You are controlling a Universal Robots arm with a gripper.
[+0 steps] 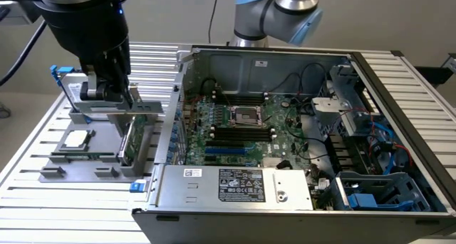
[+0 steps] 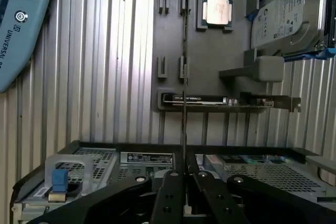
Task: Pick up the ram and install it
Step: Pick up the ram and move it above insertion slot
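Clamping its black fingers together on the ram (image 2: 184,129), the gripper (image 2: 185,176) holds the long, thin stick edge-on, a narrow dark sliver above the grey moulded tray (image 2: 210,56), which sits near the slatted metal table's (image 1: 42,212) edge on the exterior view's left. The dark arm (image 1: 85,25) hangs straight down over the tray, beside the open steel computer case (image 1: 285,57). A square silver processor chip (image 2: 217,12) and a green expansion card (image 1: 135,140) sit in the tray.

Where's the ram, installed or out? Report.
Out: the ram is clamped edge-on in the shut gripper above the tray; the motherboard slots look bare.
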